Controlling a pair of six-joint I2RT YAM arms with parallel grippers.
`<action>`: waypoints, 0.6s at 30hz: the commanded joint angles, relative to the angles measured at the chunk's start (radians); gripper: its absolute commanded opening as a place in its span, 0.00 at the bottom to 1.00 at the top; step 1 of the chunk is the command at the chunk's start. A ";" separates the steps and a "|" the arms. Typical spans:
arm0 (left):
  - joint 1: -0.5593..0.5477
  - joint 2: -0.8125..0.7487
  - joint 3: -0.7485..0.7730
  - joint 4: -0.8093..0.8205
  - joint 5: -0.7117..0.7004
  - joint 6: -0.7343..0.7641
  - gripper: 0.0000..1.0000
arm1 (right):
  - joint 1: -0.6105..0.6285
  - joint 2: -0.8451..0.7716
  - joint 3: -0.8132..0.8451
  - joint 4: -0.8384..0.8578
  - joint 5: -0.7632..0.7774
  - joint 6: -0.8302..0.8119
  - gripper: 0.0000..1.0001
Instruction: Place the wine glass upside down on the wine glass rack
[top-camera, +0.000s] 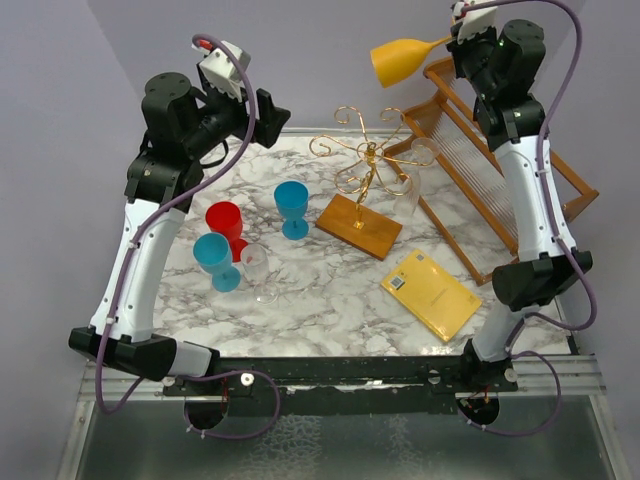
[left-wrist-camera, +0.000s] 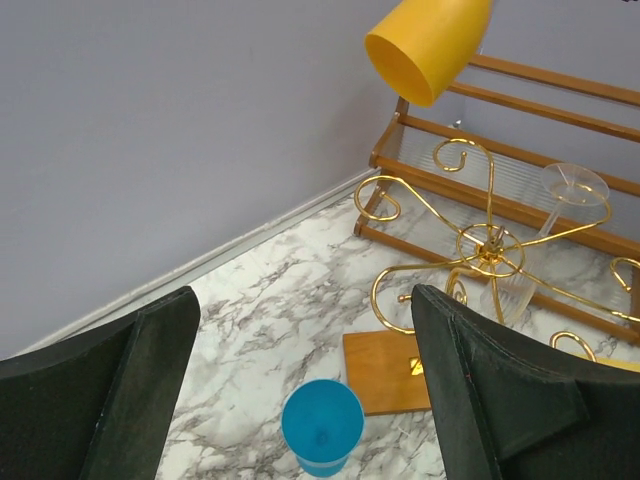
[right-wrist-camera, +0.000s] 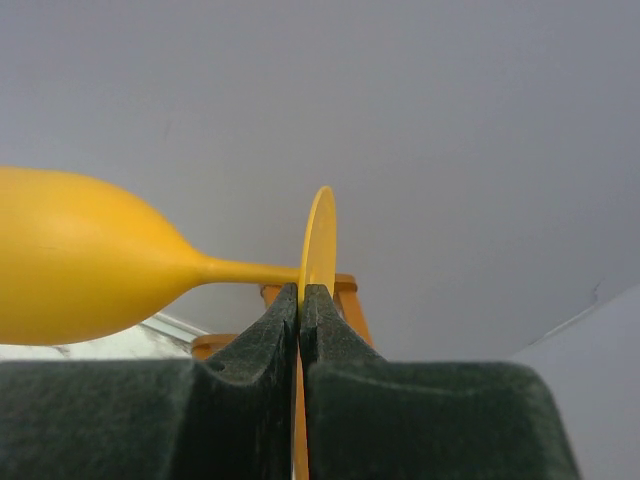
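Observation:
The yellow wine glass (top-camera: 398, 60) hangs on its side high in the air above the back right of the table, bowl pointing left. My right gripper (right-wrist-camera: 301, 290) is shut on the thin disc of its foot, so the stem and bowl (right-wrist-camera: 80, 260) stick out to the left. Lower and nearer the middle stands the wine glass rack (top-camera: 365, 160), gold wire with curled arms on a wooden base (top-camera: 358, 226). A clear glass (left-wrist-camera: 560, 220) hangs upside down on one arm. My left gripper (left-wrist-camera: 302, 300) is raised at the back left, open and holding nothing.
A blue glass (top-camera: 292, 208) stands left of the rack's base. A red cup (top-camera: 226, 225), another blue glass (top-camera: 215, 260) and a clear glass (top-camera: 257, 270) cluster at the left. A yellow book (top-camera: 432, 293) lies front right. A large brown slatted rack (top-camera: 500, 170) stands at the right.

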 joint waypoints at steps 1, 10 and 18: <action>0.009 -0.044 -0.020 -0.001 -0.048 0.049 0.91 | 0.003 0.044 0.050 0.062 0.029 -0.205 0.01; 0.018 -0.054 -0.033 -0.009 -0.063 0.087 0.91 | 0.015 0.054 -0.042 0.114 -0.124 -0.498 0.01; 0.023 -0.058 -0.035 -0.014 -0.057 0.106 0.91 | 0.017 0.053 -0.095 0.115 -0.300 -0.683 0.01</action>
